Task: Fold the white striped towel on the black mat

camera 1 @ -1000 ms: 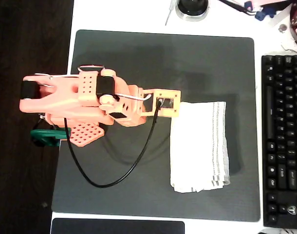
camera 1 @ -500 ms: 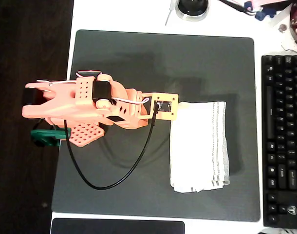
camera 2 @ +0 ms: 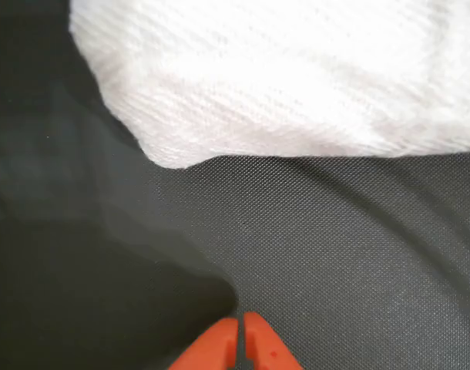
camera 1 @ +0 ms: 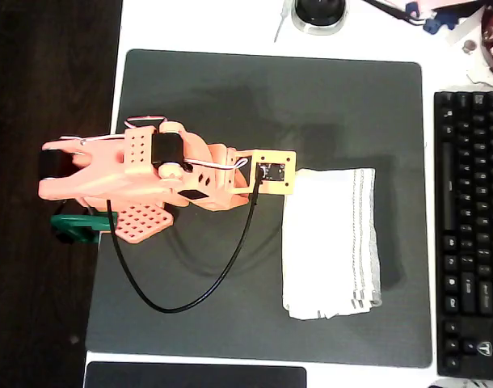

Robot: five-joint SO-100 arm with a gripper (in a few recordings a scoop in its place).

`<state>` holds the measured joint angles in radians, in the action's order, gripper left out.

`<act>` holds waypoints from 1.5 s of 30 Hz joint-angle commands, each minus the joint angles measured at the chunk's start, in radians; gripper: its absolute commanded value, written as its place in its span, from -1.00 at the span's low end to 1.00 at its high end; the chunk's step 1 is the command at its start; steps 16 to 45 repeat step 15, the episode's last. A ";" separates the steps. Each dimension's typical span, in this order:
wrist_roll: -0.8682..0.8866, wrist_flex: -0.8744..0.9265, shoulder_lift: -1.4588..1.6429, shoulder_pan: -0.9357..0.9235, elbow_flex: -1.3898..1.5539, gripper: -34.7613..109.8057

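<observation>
The white striped towel [camera 1: 331, 241] lies folded into a narrow upright rectangle on the right half of the black mat [camera 1: 230, 89], grey stripes along its right side. My orange arm reaches in from the left; its wrist camera frame sits just off the towel's upper left corner. In the wrist view the gripper [camera 2: 240, 339] is shut, its orange fingertips [camera 2: 216, 347] together at the bottom edge, hovering over bare mat [camera 2: 358, 262] with nothing held. The towel's corner [camera 2: 281, 77] lies a short way ahead of the tips.
A black keyboard [camera 1: 470, 234] runs along the right edge beside the mat. A round dark object [camera 1: 318, 12] sits above the mat's top edge, and a narrow black pad [camera 1: 194, 376] lies below it. A black cable [camera 1: 190, 283] loops from the arm over the mat.
The arm has barely moved and is still by the towel's upper left corner. The towel has not moved.
</observation>
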<state>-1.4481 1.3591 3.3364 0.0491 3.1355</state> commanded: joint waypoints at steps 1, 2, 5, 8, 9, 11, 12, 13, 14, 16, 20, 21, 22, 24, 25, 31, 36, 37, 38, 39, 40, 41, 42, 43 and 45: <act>-0.008 0.015 0.023 0.011 0.021 -0.50; -0.008 0.015 0.023 0.008 0.021 -0.50; -0.008 0.015 0.023 -0.003 0.021 -0.50; -0.008 0.015 0.023 -0.003 0.021 -0.50; -0.008 0.015 0.023 -0.003 0.021 -0.50; -0.008 0.015 0.023 -0.003 0.021 -0.50; -0.008 0.015 0.023 -0.003 0.021 -0.50; -0.008 0.015 0.023 -0.003 0.021 -0.50; -0.008 0.015 0.023 -0.003 0.021 -0.50; -0.008 0.015 0.023 -0.003 0.021 -0.50; -0.008 0.015 0.023 -0.003 0.021 -0.50; -0.008 0.015 0.023 -0.003 0.021 -0.50; -0.008 0.015 0.023 -0.003 0.021 -0.50; -0.008 0.015 0.023 -0.003 0.021 -0.50; -0.008 0.015 0.023 -0.003 0.021 -0.50; -0.008 0.015 0.023 -0.003 0.021 -0.50; -0.008 0.015 0.023 -0.003 0.021 -0.50; -0.008 0.015 0.023 -0.003 0.021 -0.50; -0.008 0.015 0.023 -0.003 0.021 -0.50; -0.008 0.015 0.023 -0.003 0.021 -0.50; -0.008 0.015 0.023 -0.003 0.021 -0.50; -0.008 0.015 0.023 -0.003 0.021 -0.50; -0.008 0.015 0.023 -0.003 0.021 -0.50; -0.008 0.015 0.023 -0.003 0.021 -0.50; -0.008 0.015 0.023 -0.003 0.021 -0.50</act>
